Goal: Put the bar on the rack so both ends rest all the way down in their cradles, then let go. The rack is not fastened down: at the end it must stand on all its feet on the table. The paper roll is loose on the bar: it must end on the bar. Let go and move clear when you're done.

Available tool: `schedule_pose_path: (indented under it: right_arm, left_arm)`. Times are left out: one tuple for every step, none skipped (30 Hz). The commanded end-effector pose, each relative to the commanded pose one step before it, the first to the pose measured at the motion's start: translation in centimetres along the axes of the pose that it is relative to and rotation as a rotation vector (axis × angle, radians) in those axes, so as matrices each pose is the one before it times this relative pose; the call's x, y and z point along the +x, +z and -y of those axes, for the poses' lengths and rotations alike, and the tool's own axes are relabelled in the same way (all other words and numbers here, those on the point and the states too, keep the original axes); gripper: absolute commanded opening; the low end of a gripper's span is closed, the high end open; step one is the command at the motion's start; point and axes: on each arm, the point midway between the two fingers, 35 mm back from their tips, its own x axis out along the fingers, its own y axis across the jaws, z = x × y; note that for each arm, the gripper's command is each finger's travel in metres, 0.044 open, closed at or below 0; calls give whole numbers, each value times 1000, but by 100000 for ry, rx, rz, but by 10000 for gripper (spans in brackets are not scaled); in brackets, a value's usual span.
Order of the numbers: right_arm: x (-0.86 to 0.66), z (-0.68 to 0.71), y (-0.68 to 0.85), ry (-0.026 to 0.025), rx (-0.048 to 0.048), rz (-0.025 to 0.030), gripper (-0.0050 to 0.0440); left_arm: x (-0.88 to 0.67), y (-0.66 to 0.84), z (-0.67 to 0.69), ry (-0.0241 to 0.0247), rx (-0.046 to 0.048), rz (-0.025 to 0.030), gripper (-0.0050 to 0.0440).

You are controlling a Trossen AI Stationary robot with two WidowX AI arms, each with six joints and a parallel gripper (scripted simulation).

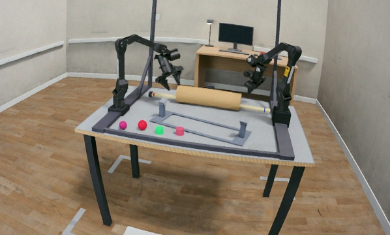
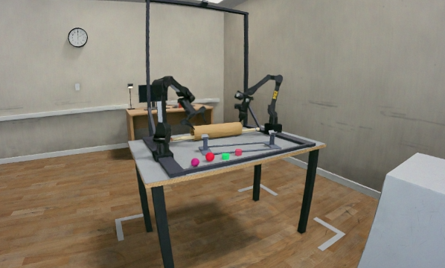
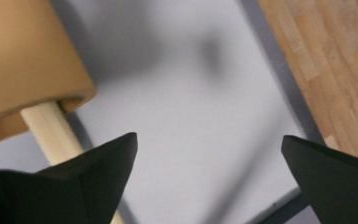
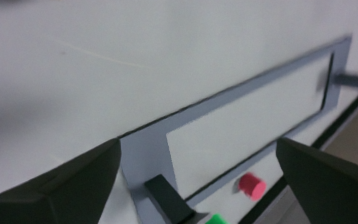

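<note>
Bar [image 1: 255, 108] [image 2: 183, 138] [image 3: 55, 135] pale and slender through a tan paper roll [image 1: 209, 98] [image 2: 216, 130] [image 3: 25, 55], left tool [image 1: 250, 83] [image 2: 241, 119] [image 3: 210, 136] and right tool [image 1: 173, 85] [image 2: 199, 120] [image 4: 198, 146] open.

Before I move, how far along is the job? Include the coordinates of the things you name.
Already right: the paper roll [image 1: 209, 98] [image 2: 218, 130] [image 3: 25, 55] is on the bar [image 1: 255, 108] [image 2: 250, 129] [image 3: 52, 132], and the rack [image 1: 208, 121] [image 2: 241, 144] [image 4: 147, 150] looks upright.

In hand: nothing; left gripper [image 1: 248, 83] [image 2: 241, 117] [image 3: 210, 137] and right gripper [image 1: 173, 85] [image 2: 199, 120] [image 4: 198, 146] are open.

Left: grasp and lift the bar, seat both ends in the empty cradles, keep roll and rack in place, release, move clear.
</note>
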Motion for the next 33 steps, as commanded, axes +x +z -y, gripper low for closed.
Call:
schedule_pose_path:
  right_arm:
    - [-1167, -106, 1885, 4086, -17717, 6147, 400]
    - [-132, -105, 337, 955, -4283, 1016, 400]
    - [-139, -84, 360, 811, -4258, 1133, 400]
    - [-138, -73, 364, 770, -4262, 1161, 400]
    - [0, 0, 0, 0, 0, 0, 400]
    - [0, 0, 0, 0, 0, 0, 400]
    - [318, -168, -443, 421, 1217, -1472, 400]
    - [-347, 107, 549, -114, -2642, 1778, 400]
    - [-94, -40, 253, 495, -2933, 819, 400]
    - [-394, 84, 798, 331, -5997, 2631, 400]
    - [-142, -62, 433, 847, -5405, 1448, 400]
    - [-97, -64, 356, 768, -4782, 1199, 400]
    - [-129, -56, 313, 669, -4384, 1097, 400]
    - [-127, 8, 378, 472, -4279, 1307, 400]
    - [-126, 20, 379, 425, -4283, 1322, 400]
    - [-67, 6, 327, 651, -4244, 1160, 400]
    - [-126, 41, 390, 326, -4321, 1359, 400]
    - [-122, 57, 381, 283, -4299, 1359, 400]
    - [-106, 48, 365, 403, -4320, 1322, 400]
    - [-118, 82, 379, 187, -4306, 1374, 400]
    - [-116, 94, 377, 139, -4308, 1379, 400]
    - [0, 0, 0, 0, 0, 0, 400]
    - [0, 0, 0, 0, 0, 0, 400]
    - [281, -299, -348, 960, 1452, -1025, 400]
    - [-298, 292, 476, -818, -2874, 1440, 400]
    - [-78, 76, 257, 57, -2964, 951, 400]
    - [-354, 421, 710, -981, -6206, 2429, 400]
    - [-114, 138, 435, 76, -5438, 1674, 400]
    - [-72, 104, 362, 125, -4789, 1423, 400]
    - [-120, 95, 339, 58, -4419, 1307, 400]
    - [-103, 179, 354, -190, -4326, 1373, 400]
    - [-101, 191, 349, -238, -4328, 1365, 400]
    - [1095, -728, 512, 4636, -4959, 1577, 400]
  left_arm:
    - [-331, -572, -816, 2976, -4754, -107, 400]
    - [4, -156, -187, 757, -1047, -356, 400]
    - [6, -144, -174, 698, -981, -310, 400]
    - [7, -142, -175, 700, -978, -306, 400]
    - [0, 0, 0, 0, 0, 0, 400]
    - [0, 0, 0, 0, 0, 0, 400]
    - [-111, 566, 437, -1387, 1241, 1033, 400]
    - [94, -472, -324, 1017, -895, -850, 400]
    - [5, -97, -121, 482, -672, -206, 400]
    - [66, -421, -434, 1639, -1882, -949, 400]
    - [6, -159, -211, 854, -1211, -320, 400]
    - [0, -124, -176, 725, -1054, -235, 400]
    - [29, -149, -199, 778, -1065, -364, 400]
    - [11, -134, -180, 713, -962, -274, 400]
    - [12, -132, -181, 715, -960, -269, 400]
    - [-22, -91, -175, 688, -1026, -94, 400]
    - [13, -130, -183, 719, -955, -259, 400]
    - [14, -129, -184, 721, -952, -255, 400]
    - [17, -140, -202, 794, -1011, -299, 400]
    - [16, -126, -185, 724, -947, -245, 400]
    - [16, -125, -186, 726, -945, -240, 400]
    - [0, 0, 0, 0, 0, 0, 400]
    - [0, 0, 0, 0, 0, 0, 400]
    - [-176, 534, 491, -1556, 1147, 1032, 400]
    - [148, -449, -372, 1165, -823, -867, 400]
    - [11, -85, -128, 499, -649, -162, 400]
    - [93, -376, -464, 1723, -1783, -802, 400]
    - [17, -138, -223, 879, -1171, -239, 400]
    - [9, -106, -186, 742, -1022, -166, 400]
    - [37, -129, -207, 802, -1018, -289, 400]
    - [21, -116, -190, 735, -928, -207, 400]
    - [21, -114, -191, 736, -925, -201, 400]
    - [-12, -73, -183, 695, -1010, -26, 400]
